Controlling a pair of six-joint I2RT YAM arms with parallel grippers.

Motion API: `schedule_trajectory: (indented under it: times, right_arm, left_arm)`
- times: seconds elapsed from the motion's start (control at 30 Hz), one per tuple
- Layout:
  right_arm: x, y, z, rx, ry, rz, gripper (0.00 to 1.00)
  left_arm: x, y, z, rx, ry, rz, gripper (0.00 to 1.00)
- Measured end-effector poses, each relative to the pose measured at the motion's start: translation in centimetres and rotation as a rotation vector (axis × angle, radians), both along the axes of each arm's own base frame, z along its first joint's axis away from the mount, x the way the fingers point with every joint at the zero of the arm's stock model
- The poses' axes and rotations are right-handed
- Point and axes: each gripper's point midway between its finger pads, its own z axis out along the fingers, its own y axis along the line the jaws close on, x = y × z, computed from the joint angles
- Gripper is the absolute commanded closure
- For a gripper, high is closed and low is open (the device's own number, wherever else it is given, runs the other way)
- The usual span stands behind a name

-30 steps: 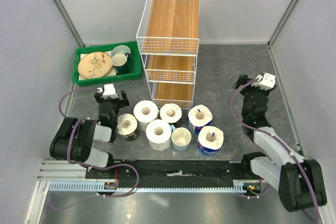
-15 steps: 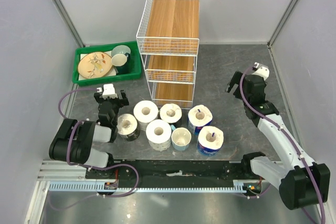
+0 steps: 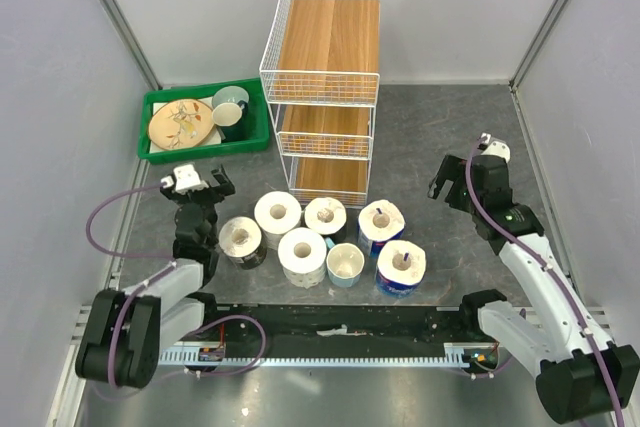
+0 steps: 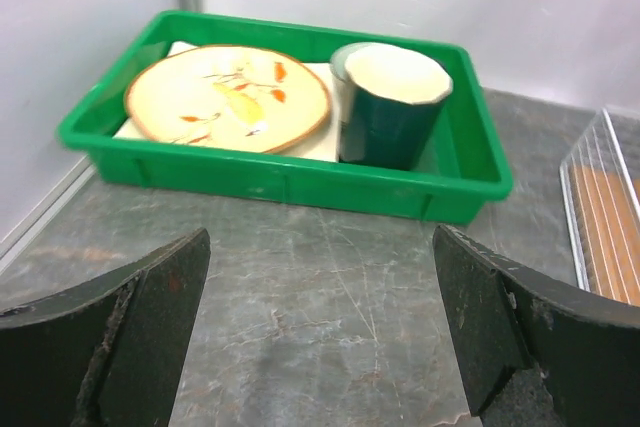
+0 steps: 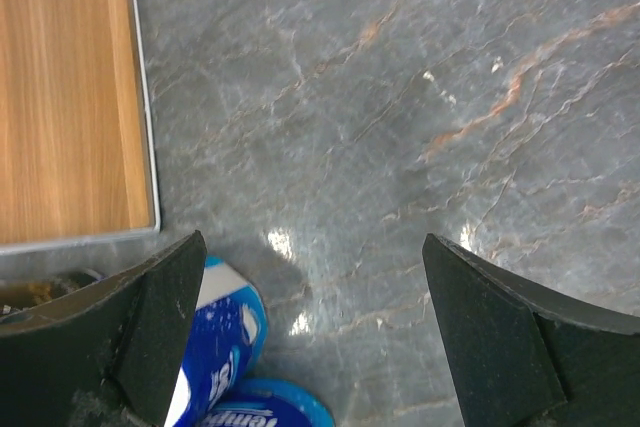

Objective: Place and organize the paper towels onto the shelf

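The paper towels stand on end in a cluster at the front of the table: a dark-wrapped roll, white rolls, and two blue-wrapped rolls. The shelf, a white wire rack with wooden boards, rises behind them with nothing on its boards. My left gripper is open over bare table left of the rolls, facing the green tray. My right gripper is open above the table right of the shelf. The blue-wrapped rolls show by its left finger.
A green tray holding a plate and a dark cup sits at the back left. A pale blue cup stands among the rolls. The shelf's bottom board shows in the right wrist view. Walls close in on both sides.
My right arm has drawn back a little and its gripper has tipped down toward the table. My left gripper has shifted left and away from the dark-wrapped roll. Both stay open.
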Motion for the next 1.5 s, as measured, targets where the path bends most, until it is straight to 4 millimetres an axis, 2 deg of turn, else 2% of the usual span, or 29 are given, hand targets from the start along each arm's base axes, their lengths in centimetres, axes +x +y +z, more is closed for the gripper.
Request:
schedule_trajectory:
  times: [0.1,0.2,0.33,0.47,0.67,0.83,0.93,1.1,1.2,1.5]
  right_arm:
    - [-0.7,0.3,0.2,0.009,0.024,0.021,0.02]
    - [-1.3,0.6,0.4,0.02,0.034,0.038,0.02]
    - [-2.1,0.7,1.2,0.031,0.029,0.049,0.02]
    - [-3.0,0.6,1.9,0.039,0.012,0.054,0.02]
    - [-4.0,0.9,2.4,0.051,0.031,0.076,0.02]
    - [-4.8,0.9,3.7,0.055,0.029,0.085,0.02]
    - [-5.2,0.2,4.5,0.029,0.03,0.063,0.02]
    - [-5.4,-1.1,5.4,-0.019,0.043,0.008,0.02]
    - [-5.3,-1.5,5.1,-0.032,0.061,-0.014,0.02]
    - [-5.4,-1.4,4.4,-0.039,0.096,-0.001,0.02]
  left_arm:
    - [-0.7,1.1,0.9,-0.083,-0.006,0.073,0.01]
    - [-1.1,1.5,3.9,-0.189,-0.05,0.11,0.01]
    - [-1.7,1.4,8.4,-0.299,-0.096,0.111,0.0]
    - [-2.4,0.4,10.3,-0.382,-0.066,0.063,0.01]
    - [-3.9,-1.4,10.0,-0.428,0.058,-0.022,0.01]
    - [-5.1,-2.9,11.8,-0.424,0.126,-0.104,0.01]
    - [-5.9,-3.4,12.5,-0.426,0.137,-0.137,0.01]
    - [-6.9,-3.9,11.9,-0.423,0.181,-0.164,0.01]
    - [-7.3,-4.2,10.9,-0.422,0.228,-0.171,0.01]
    - [-8.2,-5.3,8.9,-0.425,0.297,-0.226,0.05]
